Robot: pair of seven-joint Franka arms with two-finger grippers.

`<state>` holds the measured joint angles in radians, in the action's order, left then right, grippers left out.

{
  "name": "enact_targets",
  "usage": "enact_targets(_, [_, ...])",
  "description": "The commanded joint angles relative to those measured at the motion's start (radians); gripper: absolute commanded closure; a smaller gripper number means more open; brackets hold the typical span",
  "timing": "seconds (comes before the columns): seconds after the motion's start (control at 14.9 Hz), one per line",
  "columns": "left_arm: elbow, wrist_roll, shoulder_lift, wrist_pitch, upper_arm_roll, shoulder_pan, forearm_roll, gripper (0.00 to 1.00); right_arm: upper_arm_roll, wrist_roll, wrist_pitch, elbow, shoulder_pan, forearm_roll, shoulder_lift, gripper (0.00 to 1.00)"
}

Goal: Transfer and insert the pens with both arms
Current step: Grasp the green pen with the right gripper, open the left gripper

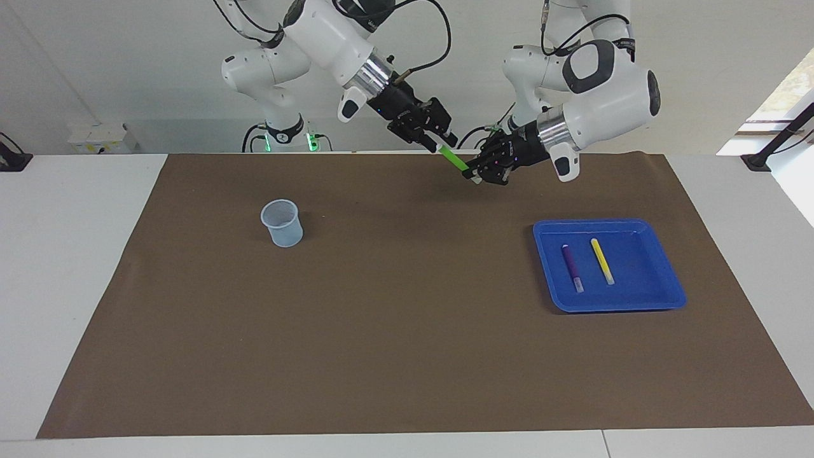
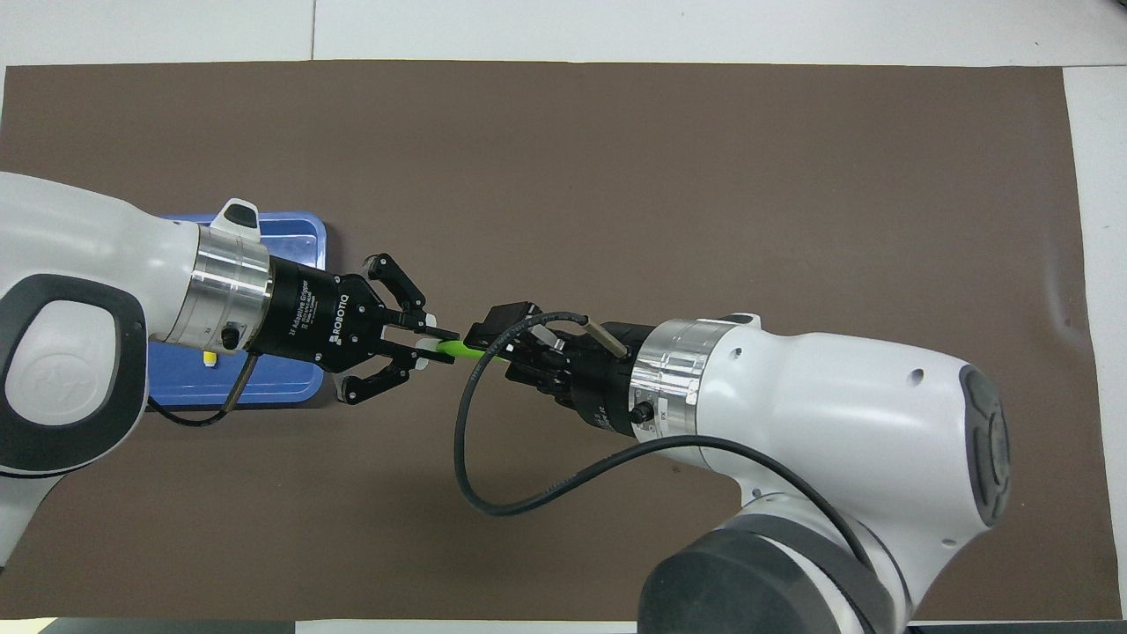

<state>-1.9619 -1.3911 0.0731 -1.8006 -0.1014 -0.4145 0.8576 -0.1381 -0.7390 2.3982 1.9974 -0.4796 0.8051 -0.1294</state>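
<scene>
A green pen [image 1: 455, 158] [image 2: 458, 350] hangs slanted in the air over the brown mat, near the robots' edge. My left gripper [image 1: 475, 173] [image 2: 431, 343] is shut on its lower end with the whitish cap. My right gripper [image 1: 441, 143] [image 2: 506, 357] is at the pen's upper end, which runs into it; I cannot see whether it grips. A purple pen [image 1: 571, 266] and a yellow pen [image 1: 602, 261] lie side by side in the blue tray [image 1: 661, 296] [image 2: 299, 233]. In the overhead view the left arm covers most of the tray.
A small translucent cup [image 1: 282, 222] stands upright on the brown mat [image 1: 407, 356] toward the right arm's end of the table. A black cable [image 2: 493, 493] loops from the right wrist over the mat.
</scene>
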Motion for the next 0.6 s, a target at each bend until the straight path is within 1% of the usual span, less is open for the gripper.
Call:
enact_targets(0.0, [-0.04, -0.014, 0.042, -0.025, -0.008, -0.015, 0.021, 1.0, -0.005, 0.027, 0.009, -0.012, 0.01, 0.009, 0.014, 0.53])
enact_targets(0.07, [-0.04, -0.014, 0.042, -0.026, -0.008, -0.015, 0.021, 1.0, -0.005, 0.027, 0.009, -0.012, 0.01, 0.009, 0.013, 0.55])
enact_targets(0.13, [-0.04, -0.014, 0.042, -0.026, -0.008, -0.013, 0.021, 1.0, -0.005, 0.027, 0.009, -0.012, 0.009, 0.009, 0.013, 0.62])
enact_targets(0.34, [-0.04, -0.014, 0.042, -0.026, -0.008, -0.015, 0.023, 1.0, -0.005, 0.029, 0.003, -0.011, 0.007, 0.008, 0.01, 0.94])
enact_targets(0.4, [-0.04, -0.016, 0.042, -0.026, -0.008, -0.015, 0.023, 1.0, -0.005, 0.042, -0.005, -0.011, 0.007, 0.008, 0.01, 1.0])
enact_targets(0.54, [-0.04, -0.016, 0.042, -0.028, -0.008, -0.015, 0.024, 1.0, -0.005, 0.07, -0.019, -0.011, 0.01, 0.006, 0.01, 1.0])
